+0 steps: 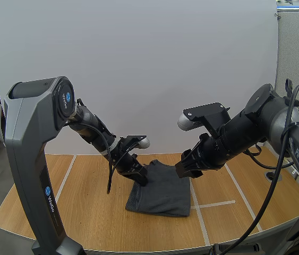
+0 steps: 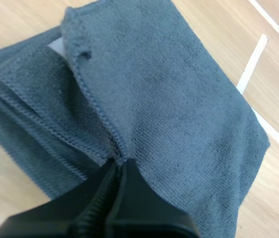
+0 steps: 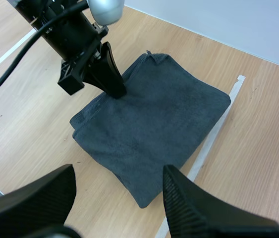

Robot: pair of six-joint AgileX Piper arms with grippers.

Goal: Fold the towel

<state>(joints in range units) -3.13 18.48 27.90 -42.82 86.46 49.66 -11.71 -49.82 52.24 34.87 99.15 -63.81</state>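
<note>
folded dark grey terry towel with stitched hems, flat on pale wood-grain table, left gripper pinching a hem, right gripper spread wide above

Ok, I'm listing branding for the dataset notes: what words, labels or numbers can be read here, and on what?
"PiPER": on the grey link of the right arm, near the high view's right edge.
Left arm: white lettering beside a round blue logo, in two places, too blurred to read.
Towel: no text on it.
</note>
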